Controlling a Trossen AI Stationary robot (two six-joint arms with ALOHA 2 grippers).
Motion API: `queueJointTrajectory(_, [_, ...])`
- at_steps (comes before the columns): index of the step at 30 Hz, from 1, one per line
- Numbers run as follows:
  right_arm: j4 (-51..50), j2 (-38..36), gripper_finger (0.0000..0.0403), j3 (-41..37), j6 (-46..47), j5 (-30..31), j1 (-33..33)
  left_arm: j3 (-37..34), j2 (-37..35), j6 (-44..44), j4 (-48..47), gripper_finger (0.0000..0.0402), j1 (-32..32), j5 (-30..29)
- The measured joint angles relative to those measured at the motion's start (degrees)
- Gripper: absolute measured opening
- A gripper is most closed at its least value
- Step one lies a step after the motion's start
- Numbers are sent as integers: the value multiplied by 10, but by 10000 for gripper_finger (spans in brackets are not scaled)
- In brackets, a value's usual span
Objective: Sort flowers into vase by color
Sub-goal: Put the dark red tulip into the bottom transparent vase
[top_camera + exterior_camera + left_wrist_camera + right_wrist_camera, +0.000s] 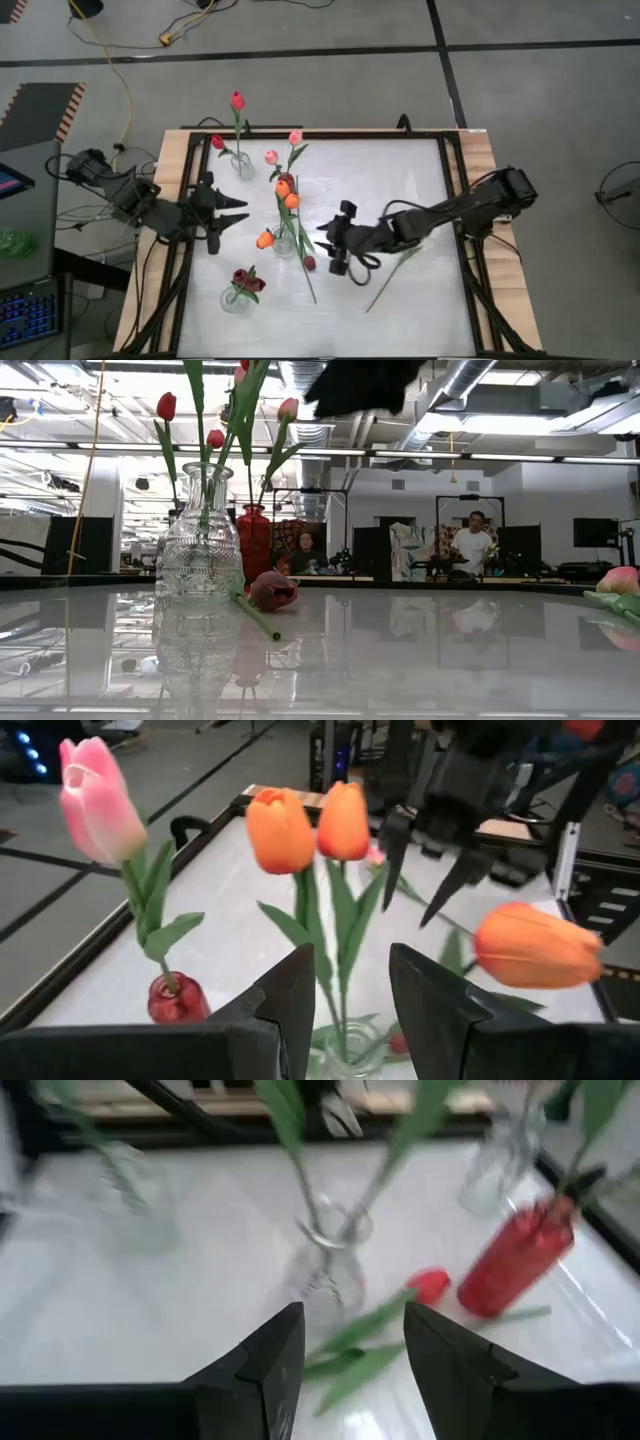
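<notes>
Glass is the hazard: the right gripper (322, 240), jaws wide and empty, hovers near the loose red tulip (309, 264) lying beside the orange-tulip vase (284, 243) mid-table, and could topple it.

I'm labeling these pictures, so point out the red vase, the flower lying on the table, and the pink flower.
red vase (515, 1260), right wrist view, body.
flower lying on the table (272, 589), low view, bud.
pink flower (97, 802), left wrist view, bud.
</notes>
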Motion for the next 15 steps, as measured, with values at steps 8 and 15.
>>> queueJointTrajectory(8, [36,82,198,0,43,-12,-44,0,-4,30,0,118,52,25])
queueJointTrajectory(15, [61,149,198,0,104,-24,-73,0,-5,33,-2,118,77,35])
